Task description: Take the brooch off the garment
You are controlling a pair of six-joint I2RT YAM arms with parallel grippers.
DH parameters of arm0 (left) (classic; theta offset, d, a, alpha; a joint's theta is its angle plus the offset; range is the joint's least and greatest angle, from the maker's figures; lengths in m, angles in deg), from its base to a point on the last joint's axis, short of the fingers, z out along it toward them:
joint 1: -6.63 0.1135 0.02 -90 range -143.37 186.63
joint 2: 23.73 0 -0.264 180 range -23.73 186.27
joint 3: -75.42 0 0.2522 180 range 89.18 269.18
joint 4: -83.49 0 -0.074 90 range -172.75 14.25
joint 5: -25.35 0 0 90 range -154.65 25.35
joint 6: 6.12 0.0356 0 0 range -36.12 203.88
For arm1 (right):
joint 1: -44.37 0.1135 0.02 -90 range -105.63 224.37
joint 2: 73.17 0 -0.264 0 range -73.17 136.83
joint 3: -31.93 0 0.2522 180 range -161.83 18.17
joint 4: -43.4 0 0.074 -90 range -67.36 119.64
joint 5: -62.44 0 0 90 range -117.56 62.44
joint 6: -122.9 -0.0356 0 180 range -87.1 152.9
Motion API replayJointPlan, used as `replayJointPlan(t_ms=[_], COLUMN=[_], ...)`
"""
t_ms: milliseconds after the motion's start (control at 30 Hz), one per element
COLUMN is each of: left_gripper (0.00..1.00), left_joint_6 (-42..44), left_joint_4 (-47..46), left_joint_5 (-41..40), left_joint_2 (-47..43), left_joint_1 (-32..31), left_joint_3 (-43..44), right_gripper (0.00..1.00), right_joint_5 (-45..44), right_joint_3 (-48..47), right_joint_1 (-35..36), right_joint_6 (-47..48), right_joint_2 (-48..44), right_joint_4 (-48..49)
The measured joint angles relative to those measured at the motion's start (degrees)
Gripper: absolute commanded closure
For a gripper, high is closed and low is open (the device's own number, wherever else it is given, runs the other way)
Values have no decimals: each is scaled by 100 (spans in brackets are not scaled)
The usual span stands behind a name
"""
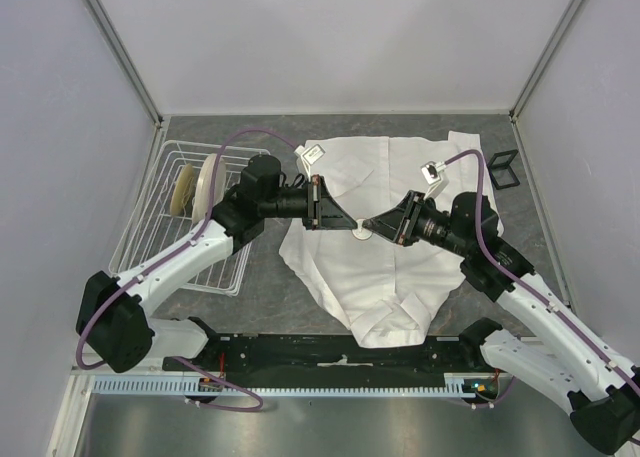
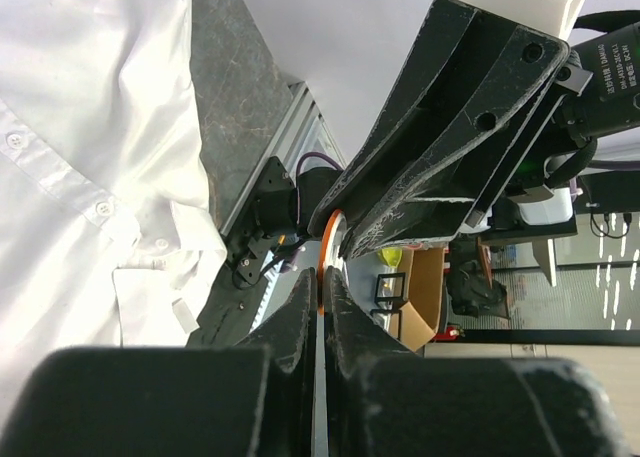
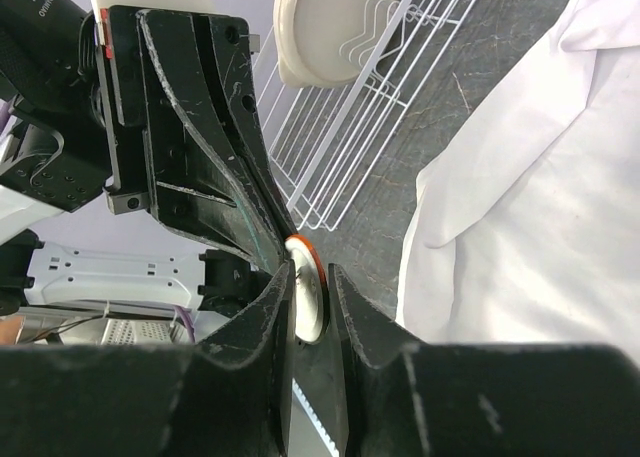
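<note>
The brooch (image 1: pixel 362 234) is a tiny round disc, held in the air over the white shirt (image 1: pixel 385 272) between both grippers. My left gripper (image 1: pixel 352 227) comes from the left and my right gripper (image 1: pixel 372 231) from the right, tips meeting at the disc. In the left wrist view my left gripper (image 2: pixel 321 289) is shut on the disc's thin orange edge (image 2: pixel 322 262), with the shirt (image 2: pixel 80 127) below. In the right wrist view the pale, orange-rimmed brooch (image 3: pixel 306 292) sits pinched in my right gripper (image 3: pixel 312 299). No cloth hangs on it. The shirt (image 3: pixel 540 177) lies flat.
A white wire rack (image 1: pixel 165 227) holding cream plates (image 1: pixel 203 182) stands left of the shirt; the rack (image 3: pixel 350 127) also shows in the right wrist view. A small black wire-frame stand (image 1: pixel 503 167) sits at the back right. Enclosure walls ring the table.
</note>
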Motion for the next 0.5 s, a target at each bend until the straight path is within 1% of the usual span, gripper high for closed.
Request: replayJointPlan(t_ms=[300, 500], left_gripper=[98, 98], left_joint_6=[-527, -708], left_joint_4=[-221, -249], left_joint_5=[44, 39], left_joint_2=[13, 13], left_joint_1=[39, 39], left_joint_3=[-7, -7], right_gripper=[78, 79], right_joint_5=[-48, -76], right_joint_3=[9, 26], right_joint_1=[-9, -9], right_joint_6=[35, 70], right_joint_2=[-31, -63], right_joint_4=[160, 203])
